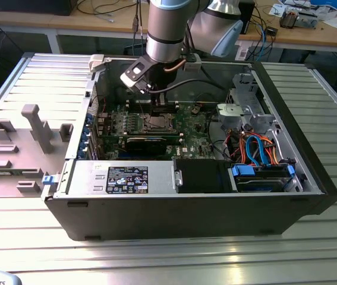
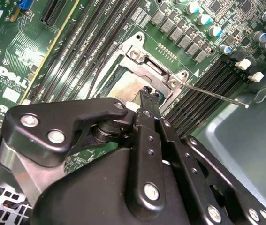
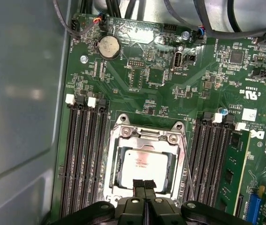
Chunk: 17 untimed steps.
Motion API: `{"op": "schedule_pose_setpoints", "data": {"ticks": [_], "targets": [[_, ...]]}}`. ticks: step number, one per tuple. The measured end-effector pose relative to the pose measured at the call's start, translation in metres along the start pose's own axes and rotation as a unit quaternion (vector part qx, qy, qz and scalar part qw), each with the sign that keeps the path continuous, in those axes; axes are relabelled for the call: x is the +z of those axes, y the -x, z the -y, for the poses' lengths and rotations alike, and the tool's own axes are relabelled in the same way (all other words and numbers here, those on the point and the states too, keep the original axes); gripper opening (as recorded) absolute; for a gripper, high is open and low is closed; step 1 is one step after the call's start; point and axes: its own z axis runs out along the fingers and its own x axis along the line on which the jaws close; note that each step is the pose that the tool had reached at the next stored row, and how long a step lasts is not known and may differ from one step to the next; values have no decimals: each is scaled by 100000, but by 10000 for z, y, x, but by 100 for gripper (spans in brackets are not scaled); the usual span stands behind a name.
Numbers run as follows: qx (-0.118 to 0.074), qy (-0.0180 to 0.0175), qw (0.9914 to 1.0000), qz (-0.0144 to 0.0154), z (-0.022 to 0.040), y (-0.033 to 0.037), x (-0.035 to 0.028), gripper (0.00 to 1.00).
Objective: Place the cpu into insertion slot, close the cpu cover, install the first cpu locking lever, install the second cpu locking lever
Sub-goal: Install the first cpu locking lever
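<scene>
Seating the cpu: done, by my reading. The thin silvery-tan square cpu (image 3: 144, 163) lies flat inside the small square metal-rimmed insertion slot (image 1: 156, 123) on the green circuit board (image 3: 151, 75), within the open dark computer case (image 1: 186, 219).
Cover: the thin silvery square frame of the cpu cover (image 3: 147, 142) appears to lie down around the chip, whose face shows through its window, so closing looks finished too.
Step in hand: the first locking lever, I judge. A thin silvery wire lever (image 2: 217, 95) stands away from the socket, its free end in the air and not hooked down.
Gripper: the black two-fingered gripper (image 3: 144, 184) hangs right over the socket's edge, jaws pressed together with nothing between them. Whether the tips touch the cover cannot be told.
What the step calls for: probably a closed-tip push on a thin, springy wire, down and then sideways under its catch. A tip this broad could slip off it.
Cpu's facing: flat face up. Being square it has no long axis, and its edges run parallel to the long black memory slots (image 3: 83, 159).
Lever's long axis: in the first wrist view it runs along the socket's side, nearly parallel to those slots.
</scene>
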Motion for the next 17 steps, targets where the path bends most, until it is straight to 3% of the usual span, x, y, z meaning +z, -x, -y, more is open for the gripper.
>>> {"op": "schedule_pose_setpoints", "data": {"ticks": [17], "targets": [[-3056, -75, 99953, 208, 0, 0, 0, 11]]}}
